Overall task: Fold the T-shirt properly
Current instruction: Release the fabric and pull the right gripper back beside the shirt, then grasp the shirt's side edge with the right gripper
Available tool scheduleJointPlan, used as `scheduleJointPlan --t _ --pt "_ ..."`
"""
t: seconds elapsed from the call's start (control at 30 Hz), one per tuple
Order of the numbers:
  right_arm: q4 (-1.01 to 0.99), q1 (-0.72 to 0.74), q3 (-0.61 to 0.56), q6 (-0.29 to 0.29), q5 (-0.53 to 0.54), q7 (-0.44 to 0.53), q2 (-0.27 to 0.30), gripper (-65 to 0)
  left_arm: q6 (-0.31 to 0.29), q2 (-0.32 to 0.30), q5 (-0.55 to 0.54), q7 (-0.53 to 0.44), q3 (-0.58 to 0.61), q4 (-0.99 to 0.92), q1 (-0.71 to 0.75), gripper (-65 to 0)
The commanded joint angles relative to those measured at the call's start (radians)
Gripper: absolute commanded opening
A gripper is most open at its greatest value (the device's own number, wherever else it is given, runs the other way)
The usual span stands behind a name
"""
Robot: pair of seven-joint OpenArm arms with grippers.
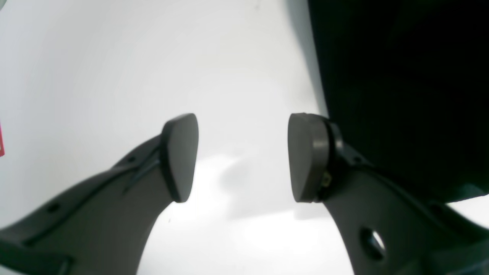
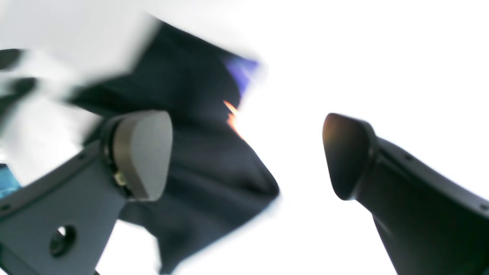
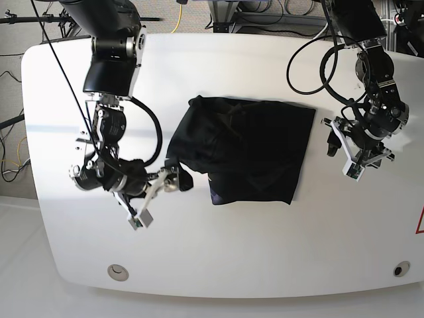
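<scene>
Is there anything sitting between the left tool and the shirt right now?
Nothing visible. Only bare white table lies between the open left tool and the shirt's near edge.

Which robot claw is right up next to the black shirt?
The right gripper, on the base view's left, almost touches the T-shirt at its edge. The left gripper hangs apart, with bare white table between.

The T-shirt [image 3: 242,149] fills the middle of the tabletop [image 3: 265,252]. Bare white surface runs along the lower frame and both sides. The right gripper [image 3: 159,199], lower left, sits just beside the cloth's left edge, perhaps touching. The left gripper [image 3: 344,151] stands apart at right.
</scene>
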Motion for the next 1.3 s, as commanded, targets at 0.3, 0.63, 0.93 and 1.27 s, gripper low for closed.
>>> scheduleJointPlan --t 0.3,0.63,0.93,1.27 --pt "0.023 -0.095 0.055 0.007 0.030 0.016 0.016 -5.3 0.002 -0.004 -0.009 -0.018 0.044 0.016 -0.015 -30.7" --pt "0.019 -0.099 0.055 0.007 0.052 0.016 -0.007 -5.3 0.002 -0.004 -0.009 -0.018 0.044 0.016 -0.015 -30.7" --pt "0.017 -0.099 0.053 0.007 0.046 0.016 -0.032 -5.2 0.002 -0.008 -0.007 -0.018 0.044 0.016 -0.015 -30.7" --pt "0.017 -0.099 0.044 0.007 0.044 0.016 -0.044 -5.3 0.002 -0.008 -0.007 -0.018 0.044 0.016 -0.015 -30.7"
